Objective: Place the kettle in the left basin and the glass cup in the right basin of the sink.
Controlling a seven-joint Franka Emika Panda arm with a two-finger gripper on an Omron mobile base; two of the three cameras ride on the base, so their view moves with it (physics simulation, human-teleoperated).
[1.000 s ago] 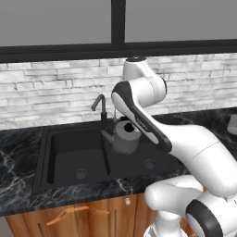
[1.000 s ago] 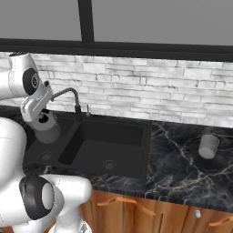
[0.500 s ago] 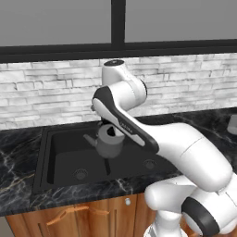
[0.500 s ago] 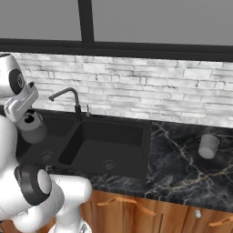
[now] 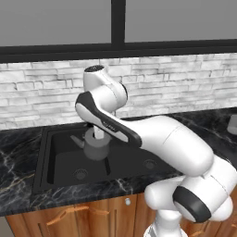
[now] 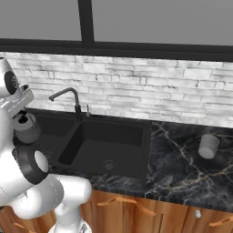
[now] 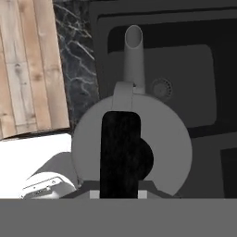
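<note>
The hand [image 7: 119, 192] is closed on the black handle of the kettle [image 5: 96, 147], the best place to hold this hard, smooth, rather heavy metal pot. The small round grey kettle hangs over the left basin [image 5: 65, 162], spout at 12 o'clock in the hand view. Farther off, the pale glass cup [image 6: 208, 146], light and easy to break, stands on the tabletop [image 6: 182, 173] at 3 o'clock from the sink [image 6: 146, 150].

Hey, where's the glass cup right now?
The glass cup stands on the black marble counter to the right of the sink, near the right edge of the right base view, well apart from the right basin.
</note>
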